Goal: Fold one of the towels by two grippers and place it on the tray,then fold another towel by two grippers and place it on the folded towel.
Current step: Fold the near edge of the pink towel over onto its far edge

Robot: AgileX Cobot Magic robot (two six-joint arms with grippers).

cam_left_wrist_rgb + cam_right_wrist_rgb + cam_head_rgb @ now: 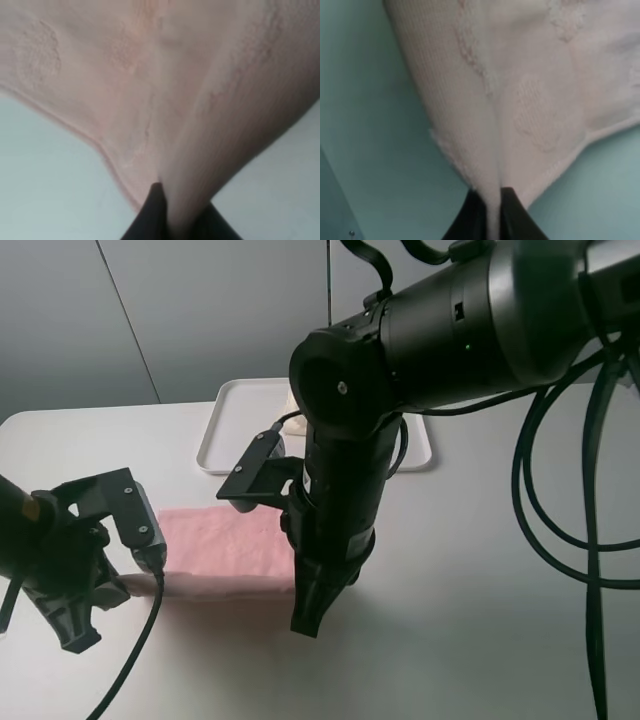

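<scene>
The pale pink towel (225, 545) lies partly on the table, its near edge lifted and stretched between my two grippers. My left gripper (135, 585) is shut on its left end, and the left wrist view shows the pink towel (150, 100) pinched in the left gripper (167, 220). At the right near corner my right gripper (308, 608) points down, shut on the cloth. The right wrist view shows a fold of the pink towel (520, 100) clamped in the right gripper (492, 215). The white tray (215, 440) sits behind. The cream-white towel (292, 405) on it is mostly hidden by my right arm.
My bulky right arm (450, 320) reaches over the tray from the upper right, with black cables (590, 490) looping down on the right. The white table (470, 640) stretches in front and to the right of the towel.
</scene>
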